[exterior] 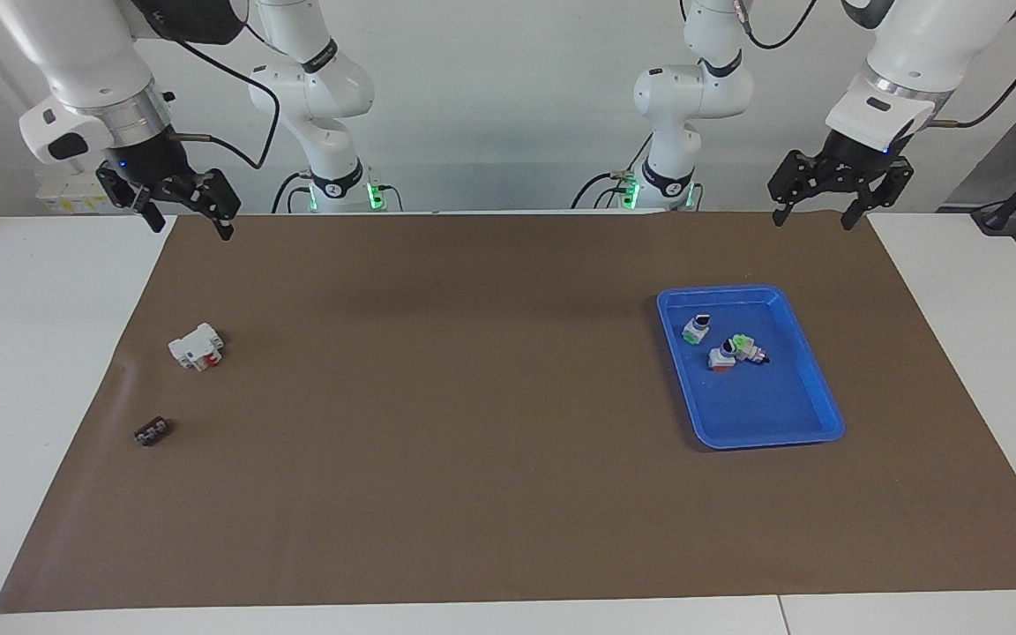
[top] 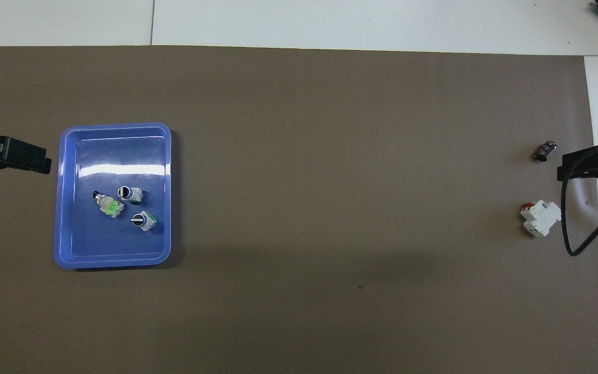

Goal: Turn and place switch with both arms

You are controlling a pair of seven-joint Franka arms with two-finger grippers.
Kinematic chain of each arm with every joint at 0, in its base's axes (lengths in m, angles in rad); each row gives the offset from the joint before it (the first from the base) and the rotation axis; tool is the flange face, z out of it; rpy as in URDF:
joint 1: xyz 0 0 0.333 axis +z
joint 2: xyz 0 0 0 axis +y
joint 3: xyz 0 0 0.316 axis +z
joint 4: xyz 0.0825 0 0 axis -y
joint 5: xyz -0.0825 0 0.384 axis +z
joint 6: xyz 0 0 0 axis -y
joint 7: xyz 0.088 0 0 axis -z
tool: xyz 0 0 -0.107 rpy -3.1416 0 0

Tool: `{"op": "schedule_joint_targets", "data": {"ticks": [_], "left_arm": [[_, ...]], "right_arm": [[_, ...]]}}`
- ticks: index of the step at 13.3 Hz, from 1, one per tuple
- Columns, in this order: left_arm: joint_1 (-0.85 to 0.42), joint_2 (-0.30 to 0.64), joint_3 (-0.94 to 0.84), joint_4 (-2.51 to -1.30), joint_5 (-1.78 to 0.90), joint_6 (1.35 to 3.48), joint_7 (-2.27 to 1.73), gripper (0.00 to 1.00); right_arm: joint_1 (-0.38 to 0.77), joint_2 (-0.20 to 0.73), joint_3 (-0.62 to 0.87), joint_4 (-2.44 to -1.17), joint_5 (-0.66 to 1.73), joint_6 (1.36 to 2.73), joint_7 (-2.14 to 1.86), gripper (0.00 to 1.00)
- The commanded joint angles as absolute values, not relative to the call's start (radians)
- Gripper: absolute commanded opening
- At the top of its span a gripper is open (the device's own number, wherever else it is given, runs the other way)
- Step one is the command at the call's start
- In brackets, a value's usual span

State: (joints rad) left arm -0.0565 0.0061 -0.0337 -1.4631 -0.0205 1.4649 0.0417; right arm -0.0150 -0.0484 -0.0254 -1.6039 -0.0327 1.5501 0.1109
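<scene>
- Facing view shows left gripper [exterior: 812, 214] and right gripper [exterior: 188, 218] spread open, raised; overhead shows only tips.
- Switch [exterior: 721, 357] lies in blue tray [exterior: 812, 370], orange visible only facing.

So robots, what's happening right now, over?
Left gripper open, raised at the table's edge near the blue plastic tray. Right gripper open, raised, waiting. Small white switch with orange section lies in tray, touching green-capped one. Untouched.

I see the switch [exterior: 721, 357] [top: 129, 192] | white body, orange section, black round end | lying in the blue tray [exterior: 812, 401] [top: 114, 132], touching a green-part piece, I think | exact tilt unclear to me
</scene>
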Motion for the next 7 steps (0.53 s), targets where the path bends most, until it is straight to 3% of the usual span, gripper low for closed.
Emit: {"op": "schedule_joint_targets", "data": {"ticks": [1,7], "left_arm": [[-0.051,-0.035,-0.026,-1.528,-0.008,1.443,0.031,1.0],[-0.021,-0.051,-0.011,-1.559,-0.008,1.468,0.029,1.0]], "right_arm": [[-0.021,-0.078,-0.02,-1.646,-0.043,1.566,0.115,1.0],[-0.018,-0.08,-0.012,-1.638,-0.031,1.566,0.115,1.0]]}}
